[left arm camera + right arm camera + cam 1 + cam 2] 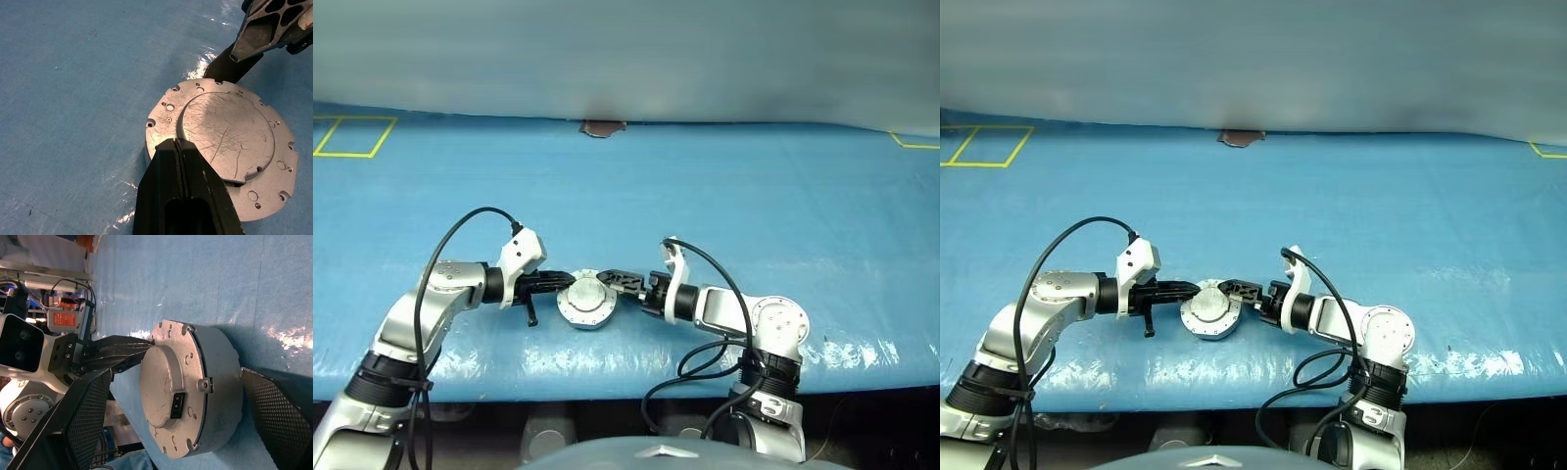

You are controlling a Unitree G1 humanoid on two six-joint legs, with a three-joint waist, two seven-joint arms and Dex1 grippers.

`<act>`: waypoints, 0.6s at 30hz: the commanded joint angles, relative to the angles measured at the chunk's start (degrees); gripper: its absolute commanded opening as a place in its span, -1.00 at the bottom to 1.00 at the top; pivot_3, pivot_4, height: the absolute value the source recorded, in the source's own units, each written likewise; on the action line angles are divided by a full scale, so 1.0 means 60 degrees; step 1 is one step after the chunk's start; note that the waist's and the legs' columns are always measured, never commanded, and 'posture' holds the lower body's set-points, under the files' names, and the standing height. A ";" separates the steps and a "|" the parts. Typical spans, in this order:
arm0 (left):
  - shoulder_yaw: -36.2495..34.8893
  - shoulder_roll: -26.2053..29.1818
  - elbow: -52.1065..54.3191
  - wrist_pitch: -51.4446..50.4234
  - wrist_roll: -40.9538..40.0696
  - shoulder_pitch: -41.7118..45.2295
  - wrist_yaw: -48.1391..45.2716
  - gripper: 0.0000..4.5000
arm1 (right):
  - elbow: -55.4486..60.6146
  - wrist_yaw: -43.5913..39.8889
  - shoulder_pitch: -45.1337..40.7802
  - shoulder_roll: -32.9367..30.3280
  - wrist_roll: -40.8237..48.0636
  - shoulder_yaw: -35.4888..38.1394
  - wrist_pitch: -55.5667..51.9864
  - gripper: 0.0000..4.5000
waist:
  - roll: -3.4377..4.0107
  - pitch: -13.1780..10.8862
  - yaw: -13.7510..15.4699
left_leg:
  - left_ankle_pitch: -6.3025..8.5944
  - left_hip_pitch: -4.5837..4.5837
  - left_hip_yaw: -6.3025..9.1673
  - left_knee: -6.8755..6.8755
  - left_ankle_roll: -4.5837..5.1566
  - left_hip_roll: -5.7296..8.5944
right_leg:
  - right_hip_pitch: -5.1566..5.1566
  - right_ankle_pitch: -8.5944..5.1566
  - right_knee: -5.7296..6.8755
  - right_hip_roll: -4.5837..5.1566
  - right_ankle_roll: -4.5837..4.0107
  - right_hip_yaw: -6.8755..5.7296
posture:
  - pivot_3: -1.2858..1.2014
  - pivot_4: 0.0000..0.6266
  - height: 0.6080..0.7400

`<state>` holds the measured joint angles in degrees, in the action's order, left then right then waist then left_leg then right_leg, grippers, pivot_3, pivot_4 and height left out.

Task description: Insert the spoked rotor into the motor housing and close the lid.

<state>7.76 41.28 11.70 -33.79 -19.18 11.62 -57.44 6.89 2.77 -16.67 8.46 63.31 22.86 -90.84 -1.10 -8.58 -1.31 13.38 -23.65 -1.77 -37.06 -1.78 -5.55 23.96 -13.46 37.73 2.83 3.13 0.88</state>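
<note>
Housing: motor housing sits flat on the blue table, near the front edge, right between the two arms. Round grey metal puck, nothing else close by.

Lid: lid is down on top of the housing, plain grey face up with the raised centre showing. Lots of scratches on it, small holes round the rim, and a little rectangular socket in the raised part.

Contents: can't see inside at all with the lid down, so no telling from here whether the rotor is in there. No windings or spokes visible either.

Left gripper: left gripper has its two black fingers pinched together with nothing between them, tips resting on the lid's top face just at the edge of the raised centre.

Right gripper: right gripper is spread wide, one mesh-faced finger on each side of the housing. The far finger sits just beside the side wall; whether either pad actually touches the metal I can't say. Not gripping anything as far as I can see.

Hard to make out: from the head views the lid and housing blur into one silver disc. A small brown thing sits at the far edge of the table, too small to identify. Yellow tape lines in the far corners are cut off.
</note>
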 commanded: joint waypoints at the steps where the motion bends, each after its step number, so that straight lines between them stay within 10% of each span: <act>1: 0.0172 -0.0007 0.0143 -0.0133 -0.0046 -0.0119 -0.0058 -1.00 | -0.0080 0.0106 0.1198 0.2233 0.0703 -0.0390 -0.0227 0.98 | 0.0000 0.0000 -0.0014 | 0.0000 0.0000 0.0000 0.0000 0.0000 0.0000 | 0.0000 0.0000 0.0000 0.0000 0.0000 0.0000 | 0.03 -0.52 1.00; 18: 0.0144 0.0008 0.0171 -0.0151 -0.0026 -0.0103 -0.0103 -1.00 | -0.0916 0.0600 0.1310 0.1409 0.0478 -0.0637 -0.0112 0.98 | 0.0002 -0.0001 -0.0127 | 0.0001 -0.0002 0.0008 0.0006 0.0001 -0.0002 | 0.0003 0.0000 -0.0003 -0.0005 0.0001 -0.0001 | 0.03 -0.52 1.00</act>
<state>7.32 41.25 11.70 -34.28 -19.15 11.66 -57.49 1.88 6.26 -16.54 8.32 66.60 22.81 -91.78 -1.09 -8.59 -2.07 13.39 -23.66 -1.72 -37.01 -1.77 -5.56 23.98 -13.46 37.71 2.80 3.13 0.87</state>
